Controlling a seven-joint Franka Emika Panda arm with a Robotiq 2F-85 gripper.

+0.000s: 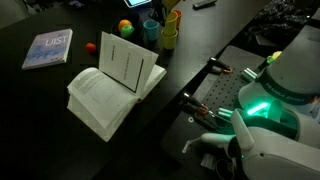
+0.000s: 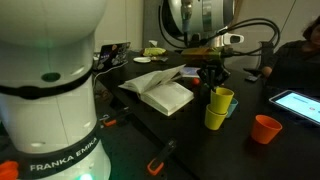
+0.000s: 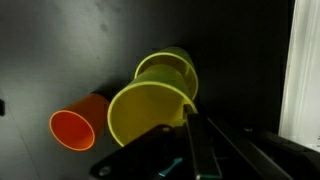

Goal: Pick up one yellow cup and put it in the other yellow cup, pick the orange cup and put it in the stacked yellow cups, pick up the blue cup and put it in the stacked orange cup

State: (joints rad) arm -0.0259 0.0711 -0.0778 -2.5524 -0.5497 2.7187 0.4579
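My gripper [image 2: 214, 78] is shut on the rim of one yellow cup [image 2: 222, 97] and holds it tilted just above the other yellow cup [image 2: 215, 119], which stands on the dark table. In the wrist view the held yellow cup [image 3: 148, 112] fills the middle, with the second yellow cup [image 3: 172, 66] behind it and my finger [image 3: 192, 140] at its rim. The orange cup [image 2: 265, 129] stands alone to one side; it also shows in the wrist view [image 3: 76, 128]. The blue cup [image 1: 150, 31] stands right beside the yellow cups [image 1: 169, 36].
An open white book [image 1: 112, 85] lies in the middle of the table [image 1: 40, 110]. A pale blue booklet [image 1: 48, 48], a multicoloured ball [image 1: 125, 27] and a tiny orange ball [image 1: 90, 46] lie beyond it. A tablet [image 2: 298, 104] lies near the orange cup.
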